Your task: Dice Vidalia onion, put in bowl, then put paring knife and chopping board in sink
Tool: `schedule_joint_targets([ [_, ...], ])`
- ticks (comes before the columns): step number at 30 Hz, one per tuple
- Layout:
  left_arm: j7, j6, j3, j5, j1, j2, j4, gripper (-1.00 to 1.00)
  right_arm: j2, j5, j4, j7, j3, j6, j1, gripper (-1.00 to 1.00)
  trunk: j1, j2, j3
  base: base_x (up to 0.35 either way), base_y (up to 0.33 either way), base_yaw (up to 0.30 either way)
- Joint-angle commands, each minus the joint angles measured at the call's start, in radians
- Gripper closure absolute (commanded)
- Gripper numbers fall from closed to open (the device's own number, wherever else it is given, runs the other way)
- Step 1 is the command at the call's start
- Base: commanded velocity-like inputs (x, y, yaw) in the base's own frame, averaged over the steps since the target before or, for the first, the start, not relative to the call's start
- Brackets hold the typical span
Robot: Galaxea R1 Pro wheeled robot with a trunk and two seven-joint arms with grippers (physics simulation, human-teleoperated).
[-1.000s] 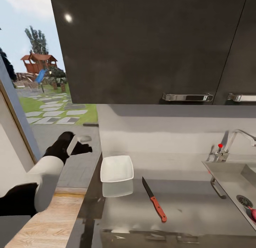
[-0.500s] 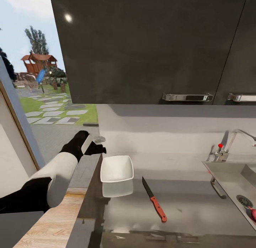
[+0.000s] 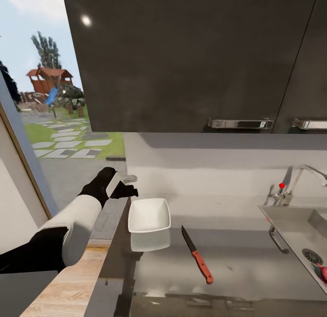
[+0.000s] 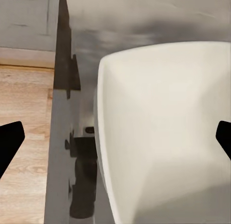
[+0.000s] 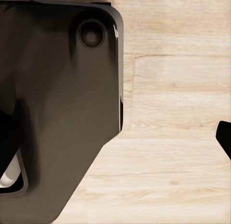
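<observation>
The white bowl (image 3: 149,214) sits on the grey countertop (image 3: 245,271) near its left end. My left gripper (image 3: 129,185) hovers just left of and above the bowl, open; in the left wrist view the bowl (image 4: 163,132) lies between the spread black fingertips (image 4: 9,143). The paring knife (image 3: 197,254), with its red-orange handle, lies on the counter right of the bowl. The steel sink (image 3: 290,226) is at the right, with a reddish onion (image 3: 323,272) by the drain at the frame edge. The chopping board is out of view. My right gripper (image 5: 115,137) hangs over the wood floor, open.
Dark wall cabinets (image 3: 190,57) with chrome handles hang over the counter. The curved tap (image 3: 302,176) stands behind the sink. A window onto a garden (image 3: 50,103) is at the left. The robot's dark base (image 5: 57,103) and wood floor (image 5: 178,113) lie below the right arm.
My left arm has swung right and forward from beside the counter's end to the bowl's left rim. Over the last half second it barely moved. Bowl and knife have stayed put.
</observation>
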Motion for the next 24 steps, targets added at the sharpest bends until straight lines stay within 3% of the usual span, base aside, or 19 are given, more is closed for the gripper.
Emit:
schedule_joint_targets([
  [1,0.005,0.004,0.005,0.002,-0.001,-0.001,-0.001,-1.00,0.000,-0.001,0.001,0.000,0.000,-0.003,-0.001,-1.00,0.001,-0.002,-0.003,0.000,0.000,0.000],
  [24,0.003,0.003,0.005,0.002,-0.001,0.001,-0.001,-1.00,0.000,-0.001,0.001,0.000,0.000,-0.003,-0.001,-1.00,0.001,-0.002,-0.040,0.000,0.000,0.000],
])
